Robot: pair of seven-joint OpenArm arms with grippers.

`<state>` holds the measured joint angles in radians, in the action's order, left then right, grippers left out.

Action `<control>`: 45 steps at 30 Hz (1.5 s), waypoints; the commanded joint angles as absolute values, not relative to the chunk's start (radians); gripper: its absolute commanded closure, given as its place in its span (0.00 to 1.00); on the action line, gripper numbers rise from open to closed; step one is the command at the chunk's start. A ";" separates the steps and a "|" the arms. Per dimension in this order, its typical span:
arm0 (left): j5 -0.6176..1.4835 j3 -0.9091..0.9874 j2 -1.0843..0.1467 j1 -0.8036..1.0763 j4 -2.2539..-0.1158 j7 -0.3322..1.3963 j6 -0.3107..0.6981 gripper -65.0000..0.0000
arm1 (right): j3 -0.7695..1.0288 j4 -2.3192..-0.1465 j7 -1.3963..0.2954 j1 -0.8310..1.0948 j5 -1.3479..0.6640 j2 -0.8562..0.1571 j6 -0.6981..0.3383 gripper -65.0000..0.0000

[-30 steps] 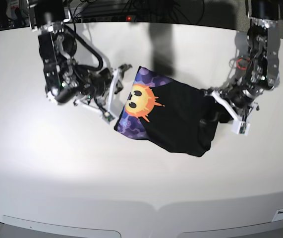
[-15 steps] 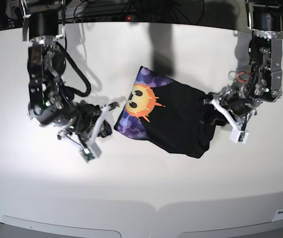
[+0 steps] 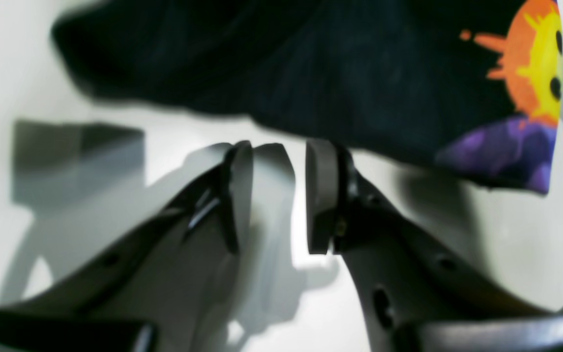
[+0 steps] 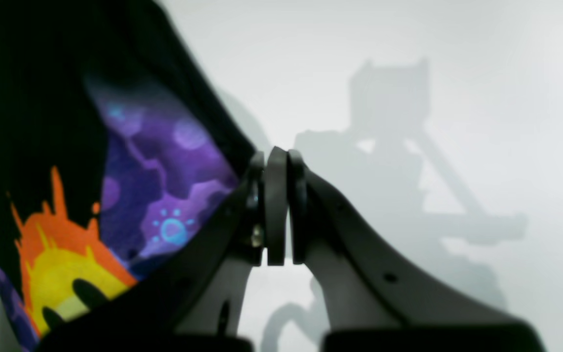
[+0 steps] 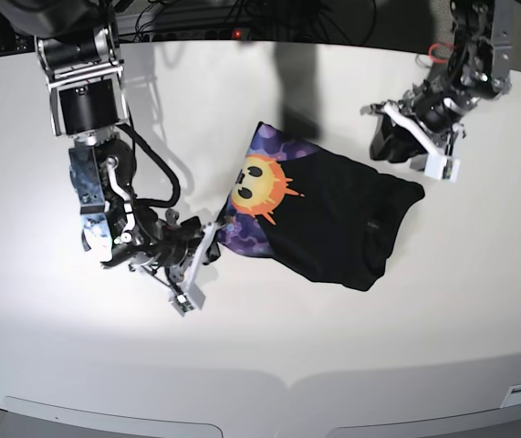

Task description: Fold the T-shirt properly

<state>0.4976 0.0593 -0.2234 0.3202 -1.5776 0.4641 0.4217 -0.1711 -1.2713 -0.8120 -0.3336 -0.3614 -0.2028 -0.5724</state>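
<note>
We are watching the folded T-shirt [image 5: 319, 214] lying on the desk [image 5: 269, 347]: right tool [image 4: 277, 205] closed empty at its seven o'clock corner, left tool [image 3: 279, 195] gaping empty at two o'clock.

Bright, even light falls on the white counter [image 5: 333, 365] in the base view, strongest in a pale patch left of the T-shirt [image 5: 333, 214]; a soft dark shadow streaks the counter behind the T-shirt. The counter's edges bow, as through a wide lens. Both wrist views are soft: the T-shirt's print smears, the nearby claws blur, and grey arm shadows, probably from overhead lamps, lie beyond them.
</note>
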 commanded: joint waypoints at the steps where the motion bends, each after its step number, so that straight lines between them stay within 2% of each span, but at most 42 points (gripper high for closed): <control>1: 0.491 0.065 -0.226 0.317 -1.597 0.416 0.425 0.73 | -0.173 -1.288 -0.806 -0.360 -0.374 -0.207 -0.575 1.00; 7: 0.421 0.065 -0.174 0.277 -1.591 0.410 0.347 0.73 | -0.177 -1.290 -0.869 -0.319 -0.446 -0.207 -0.585 1.00; 10: 0.392 0.065 -0.160 0.235 -1.573 0.404 0.345 0.73 | -0.177 -1.299 -0.869 -0.276 -0.484 -0.208 -0.634 1.00; 17: 0.392 0.065 -0.162 0.146 -1.455 0.405 0.344 0.73 | -0.177 -1.445 -0.872 -0.131 -0.483 -0.201 -0.641 1.00; 25: 0.392 0.065 -0.162 0.056 -1.370 0.395 0.344 0.73 | -0.177 -1.604 -0.879 0.030 -0.483 -0.132 -0.682 1.00; 30: 0.393 0.065 -0.168 0.035 -1.370 0.396 0.344 0.73 | -0.177 -1.638 -0.901 0.053 -0.472 -0.099 -0.682 1.00; 34: 0.393 0.065 -0.184 0.025 -1.399 0.473 0.344 0.73 | -0.157 -1.692 -0.925 0.052 -0.472 -0.100 -0.681 1.00; 39: 0.401 0.065 -0.224 0.039 -1.552 0.613 0.344 0.73 | -0.062 -1.822 -0.976 0.053 -0.484 -0.125 -0.678 1.00; 41: 0.426 0.065 -0.245 0.056 -1.624 0.658 0.344 0.81 | -0.007 -1.863 -0.996 0.054 -0.484 -0.151 -0.664 1.00; 43: 0.438 0.065 -0.259 0.089 -1.692 0.680 0.344 0.96 | 0.060 -1.884 -1.028 0.057 -0.508 -0.183 -0.650 1.00; 45: 0.437 0.066 -0.262 0.139 -1.754 0.685 0.344 1.00 | 0.139 -1.892 -1.049 0.080 -0.564 -0.214 -0.650 1.00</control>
